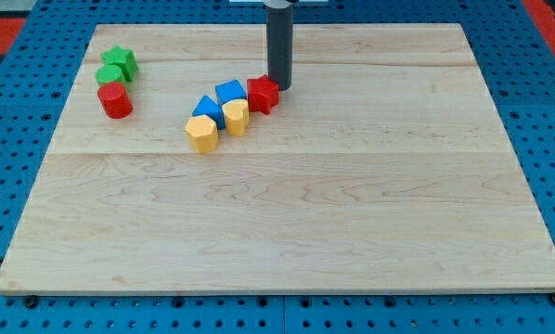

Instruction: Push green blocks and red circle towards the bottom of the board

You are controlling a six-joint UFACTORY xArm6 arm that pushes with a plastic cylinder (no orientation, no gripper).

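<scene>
A green star block (121, 60) and a green round block (110, 74) sit together at the view's upper left of the wooden board (287, 213). The red circle block (115, 99) lies just below them, touching the green round block. My tip (279, 86) stands far to their right, at the upper right edge of a red star-like block (263, 94). The rod rises from there out of the view's top.
A cluster lies left of my tip: a blue block (230, 91), a blue triangle block (207, 109), a yellow block (236, 116) and a yellow hexagon block (201, 133). A blue pegboard (8, 186) surrounds the board.
</scene>
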